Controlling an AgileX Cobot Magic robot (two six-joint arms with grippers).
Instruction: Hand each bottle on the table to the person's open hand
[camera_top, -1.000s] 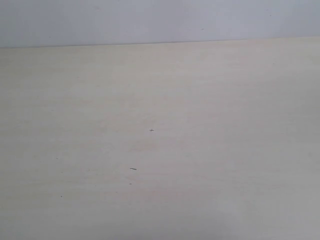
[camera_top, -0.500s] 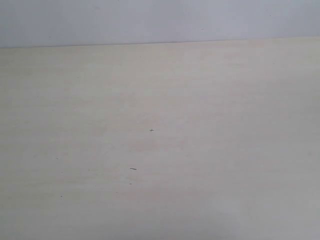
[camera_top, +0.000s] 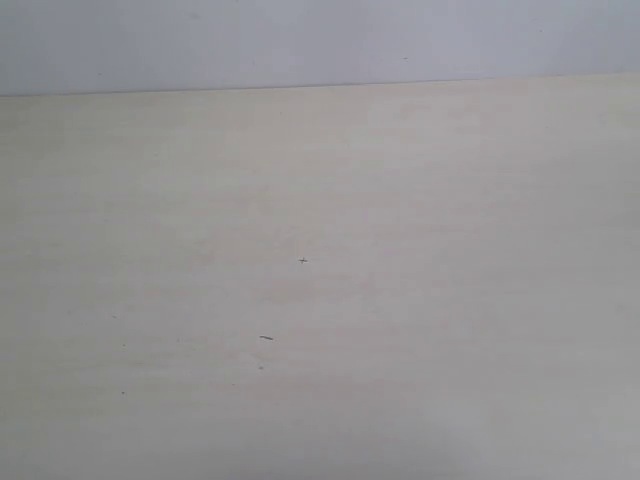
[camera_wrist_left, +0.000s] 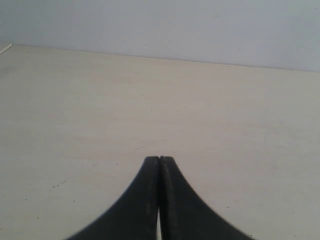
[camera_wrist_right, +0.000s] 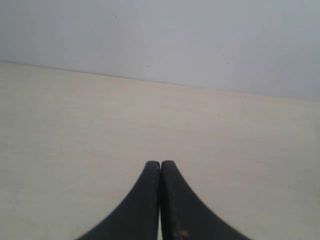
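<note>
Fingers of the left gripper (camera_wrist_left: 159, 159) and right gripper (camera_wrist_right: 160, 163) are closed and empty. No bottles are visible on the desk (camera_top: 400, 300); presumably light and slick, so grasp mid-body.

Light soft, even, diffuse; source unclear. Counter (camera_top: 420, 200) pale, washed out, low contrast, grain faint. Exterior view dims to grey toward lower corners. Wall (camera_top: 300, 40) carries cool blue-grey cast. Wrist views: left fingers (camera_wrist_left: 142, 205) and right fingers (camera_wrist_right: 142, 205) close to lens, matte black, edges soft, slightly out of focus.
</note>
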